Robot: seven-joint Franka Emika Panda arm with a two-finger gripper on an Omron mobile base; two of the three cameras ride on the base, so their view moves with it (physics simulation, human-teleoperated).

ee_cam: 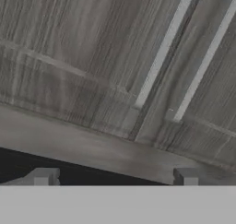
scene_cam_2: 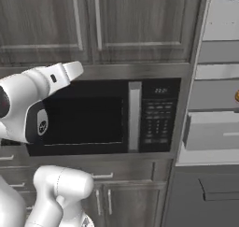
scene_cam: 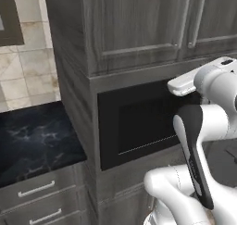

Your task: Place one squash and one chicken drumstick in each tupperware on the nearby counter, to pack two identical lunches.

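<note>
Searching step: white two-finger gripper [ee_cam: 115, 177], fingers apart and empty, faces grey wooden cabinet doors [ee_cam: 106, 57]; needs turning toward black marbled counter [scene_cam: 32, 140] at left.

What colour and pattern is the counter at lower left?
The counter is black with faint grey marbling, seen best in the left base view.

One built-in microwave [scene_cam_2: 102, 116], centre of right base view; one vertical door handle [scene_cam_2: 134, 116], one keypad panel [scene_cam_2: 159, 116] on it.
Two upper cabinet doors [scene_cam_2: 140, 23] above microwave, each with one long bar handle [scene_cam_2: 97, 18]; two bar handles [ee_cam: 163, 48] also in hand view, upper right.
One stretch of black marbled counter [scene_cam: 34, 140], left of left base view.
Two drawers [scene_cam: 37, 188] under counter, one handle each.
Two lower cabinet doors [scene_cam_2: 130, 202] under microwave in right base view.
</note>
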